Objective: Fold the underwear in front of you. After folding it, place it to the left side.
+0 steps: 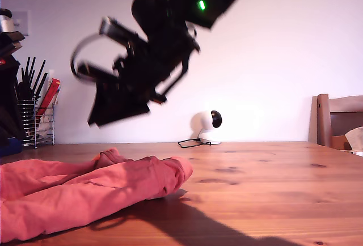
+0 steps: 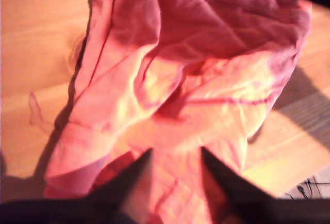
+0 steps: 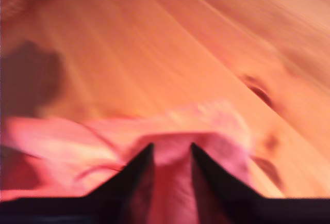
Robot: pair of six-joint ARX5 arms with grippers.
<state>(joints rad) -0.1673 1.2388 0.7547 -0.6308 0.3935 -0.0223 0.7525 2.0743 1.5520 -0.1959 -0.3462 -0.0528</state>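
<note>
Clearly the underwear (image 1: 85,192) is lying crumpled on the counter (image 1: 272,195), at about eight o'clock in the exterior view. It is looking soft, light and limp, so it will be sagging and bunching when lifted; a stitched hem or the waistband seems the surest hold. My first hand (image 2: 175,164) and my second hand (image 3: 171,157) are both hovering spread over cloth, pinching nothing. Warm knotty wood is running toward a pale wall (image 1: 283,59).
</note>
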